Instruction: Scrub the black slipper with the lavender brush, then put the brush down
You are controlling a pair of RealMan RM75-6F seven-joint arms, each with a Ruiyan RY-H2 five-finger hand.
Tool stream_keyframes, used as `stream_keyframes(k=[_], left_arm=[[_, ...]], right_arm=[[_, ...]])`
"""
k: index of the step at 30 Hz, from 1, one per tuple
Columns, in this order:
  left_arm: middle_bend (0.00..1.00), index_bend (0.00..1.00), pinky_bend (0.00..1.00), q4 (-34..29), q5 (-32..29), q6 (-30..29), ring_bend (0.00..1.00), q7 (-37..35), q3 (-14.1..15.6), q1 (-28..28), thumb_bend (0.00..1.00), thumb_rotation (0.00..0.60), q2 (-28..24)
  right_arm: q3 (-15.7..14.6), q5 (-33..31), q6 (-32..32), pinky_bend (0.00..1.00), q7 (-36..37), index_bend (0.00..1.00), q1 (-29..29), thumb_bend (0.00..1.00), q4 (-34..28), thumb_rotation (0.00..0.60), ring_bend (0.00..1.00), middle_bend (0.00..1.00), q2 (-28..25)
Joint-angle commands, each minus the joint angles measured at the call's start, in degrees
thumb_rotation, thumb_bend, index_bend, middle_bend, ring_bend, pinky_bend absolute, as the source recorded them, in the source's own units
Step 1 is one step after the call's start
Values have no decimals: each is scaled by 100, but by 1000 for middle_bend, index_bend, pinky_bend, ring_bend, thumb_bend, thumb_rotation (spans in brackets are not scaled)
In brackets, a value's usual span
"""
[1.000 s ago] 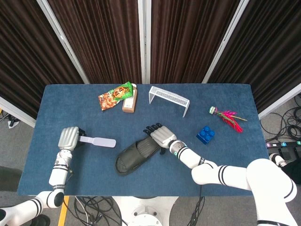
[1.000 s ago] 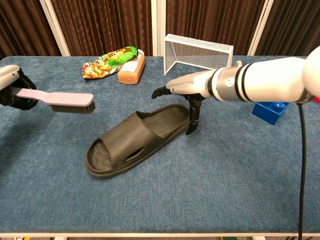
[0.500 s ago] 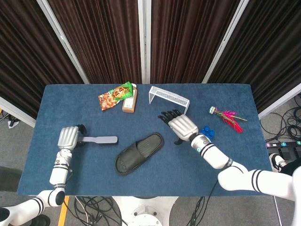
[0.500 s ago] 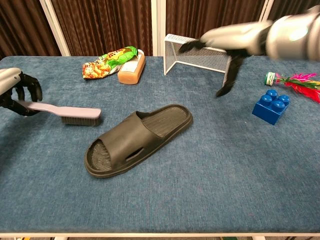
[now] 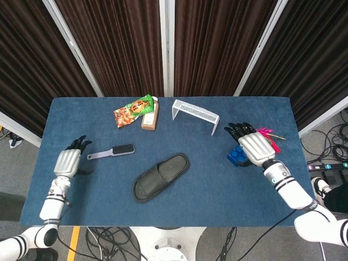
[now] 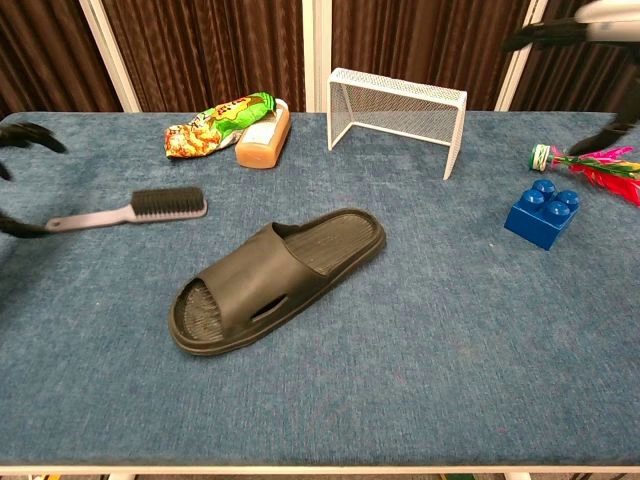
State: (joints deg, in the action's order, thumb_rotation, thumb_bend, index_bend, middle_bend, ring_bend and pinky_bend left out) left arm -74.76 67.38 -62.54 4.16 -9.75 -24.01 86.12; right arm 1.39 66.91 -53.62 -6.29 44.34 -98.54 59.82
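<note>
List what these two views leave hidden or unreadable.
- Right hand: chest view cuts it off at the top right edge; only blurred fingertips show.
- Left hand: chest view shows only dark fingertips at the left edge.
- Blue block: head view, partly covered by the right hand.
- Snack bag print: too small to read.

a blue-covered table [image 5: 217,190] stands before dark brown curtains [image 5: 119,43] with white poles [image 5: 166,49], grey floor [image 5: 16,179] around.
</note>
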Motion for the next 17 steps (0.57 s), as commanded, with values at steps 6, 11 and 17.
stream_keyframes(k=[6, 11, 17], left_arm=[[281, 315, 348, -562, -28, -1199, 208, -93, 77, 908, 44, 600, -875], [296, 334, 346, -781, 354, -2035, 208, -4, 343, 1433, 44, 600, -1088], [301, 337, 334, -1263, 781, -2712, 208, 416, 712, 1915, 44, 600, -1292]], right_arm=[[-392, 689, -1768, 137, 656, 253, -1580, 255, 358, 600, 128, 251, -163], [-521, 1081, -2709, 137, 863, 255, -2337, 255, 374, 600, 128, 234, -155], [-670, 1503, -3228, 134, 1101, 245, -2903, 255, 334, 600, 128, 217, -196]])
